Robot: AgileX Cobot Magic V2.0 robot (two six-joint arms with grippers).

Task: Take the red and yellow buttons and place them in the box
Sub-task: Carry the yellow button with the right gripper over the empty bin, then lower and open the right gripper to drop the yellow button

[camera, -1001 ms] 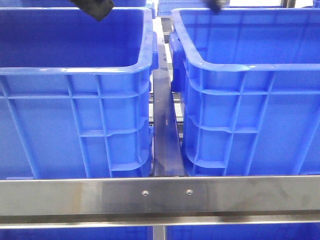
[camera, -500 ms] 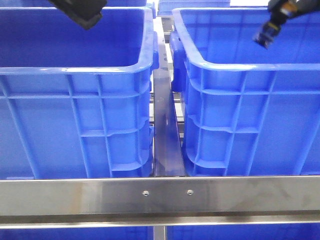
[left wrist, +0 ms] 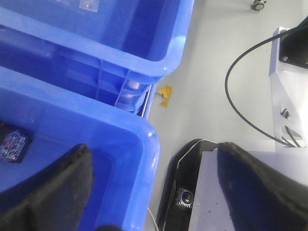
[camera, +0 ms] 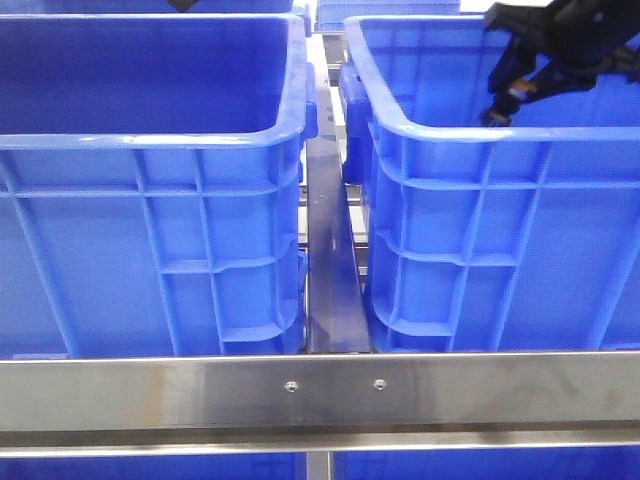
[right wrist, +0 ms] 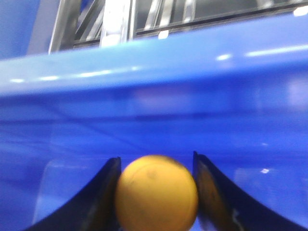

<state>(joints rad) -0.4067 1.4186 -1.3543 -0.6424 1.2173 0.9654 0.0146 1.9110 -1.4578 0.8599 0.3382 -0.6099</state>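
My right gripper [right wrist: 155, 166] is shut on a round yellow button [right wrist: 157, 197], held between both fingers close to a blue bin wall. In the front view the right gripper [camera: 497, 112] hangs inside the right blue bin [camera: 480, 135], near its front rim. My left gripper [left wrist: 154, 159] is open and empty, its fingers [left wrist: 48, 192] spread over the corner of a blue bin [left wrist: 144, 130] and the floor beside it. It is almost out of the front view's top edge. No red button shows in any view.
The left blue bin [camera: 150, 140] stands beside the right one, with a narrow metal gap [camera: 328, 260] between them. A steel rail [camera: 320, 390] crosses in front. A small dark part [left wrist: 12, 144] lies in the bin under my left gripper. A black cable [left wrist: 240, 96] lies on the floor.
My right gripper has come down into the right bin and moved left. My left arm has risen out of the top of the front view.
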